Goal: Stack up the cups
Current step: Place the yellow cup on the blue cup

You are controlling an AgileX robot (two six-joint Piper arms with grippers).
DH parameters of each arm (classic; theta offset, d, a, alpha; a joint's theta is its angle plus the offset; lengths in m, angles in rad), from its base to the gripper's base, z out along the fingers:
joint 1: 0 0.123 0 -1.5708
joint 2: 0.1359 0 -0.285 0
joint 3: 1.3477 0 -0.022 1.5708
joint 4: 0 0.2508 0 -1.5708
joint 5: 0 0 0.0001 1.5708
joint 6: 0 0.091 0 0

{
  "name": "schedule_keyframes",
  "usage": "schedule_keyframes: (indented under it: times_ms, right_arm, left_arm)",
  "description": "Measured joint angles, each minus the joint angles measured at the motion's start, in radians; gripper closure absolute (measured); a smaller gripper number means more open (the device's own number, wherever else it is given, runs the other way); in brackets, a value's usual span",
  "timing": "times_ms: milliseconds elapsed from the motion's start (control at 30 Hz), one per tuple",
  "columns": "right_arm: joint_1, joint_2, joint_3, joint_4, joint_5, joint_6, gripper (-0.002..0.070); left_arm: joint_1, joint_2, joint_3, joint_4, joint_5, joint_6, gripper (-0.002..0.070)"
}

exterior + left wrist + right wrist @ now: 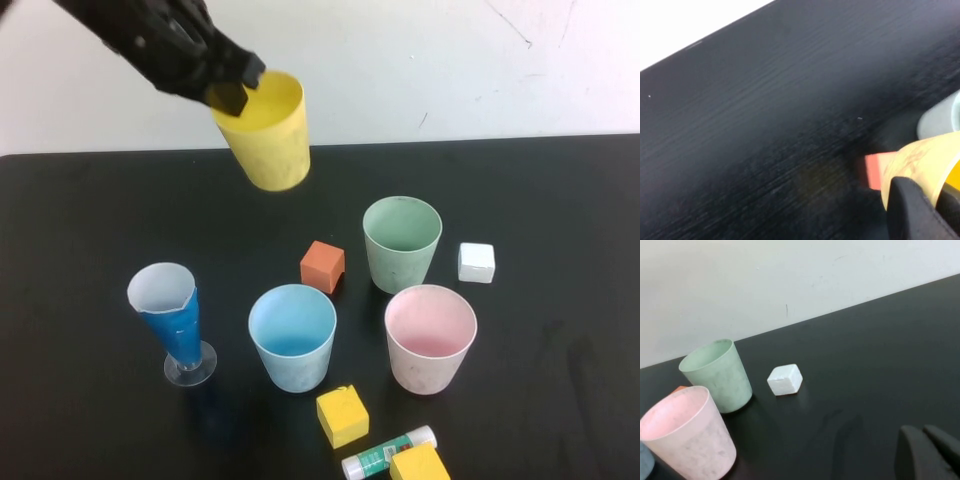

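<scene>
The yellow cup (268,135) is gripped at its rim by the left hand (232,90), lifted, probably for stacking; the right hand (926,452) is kept closed, empty, well away from the white cube (785,379).

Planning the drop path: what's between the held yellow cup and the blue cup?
High view: the orange cube lies roughly between the yellow cup, held in the left hand, and the blue cup; otherwise bare table.

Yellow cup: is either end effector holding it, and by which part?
Yes. The left end effector grips the yellow cup by its rim, lifted and tilted above the table. The right end effector is shut, holding nothing, well away from the white block.
</scene>
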Motion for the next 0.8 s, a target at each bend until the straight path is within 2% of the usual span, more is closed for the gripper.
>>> schedule_keyframes:
  times_ms: [233, 433, 567, 800]
  right_arm:
    - [0.000, 0.000, 0.000, 0.000, 0.000, -0.011, 0.0679]
    - [0.000, 0.000, 0.000, 0.000, 0.000, -0.015, 0.0679]
    - [0.000, 0.000, 0.000, 0.000, 0.000, -0.015, 0.0679]
    - [0.000, 0.000, 0.000, 0.000, 0.000, -0.015, 0.0679]
  left_arm:
    - [-0.016, -0.076, 0.072, -0.002, 0.020, -0.014, 0.0662]
    - [-0.123, -0.145, 0.307, 0.030, 0.020, 0.010, 0.0662]
    - [-0.185, -0.167, 0.364, 0.041, 0.011, 0.014, 0.0662]
    - [-0.193, -0.167, 0.368, 0.116, 0.005, -0.008, 0.0662]
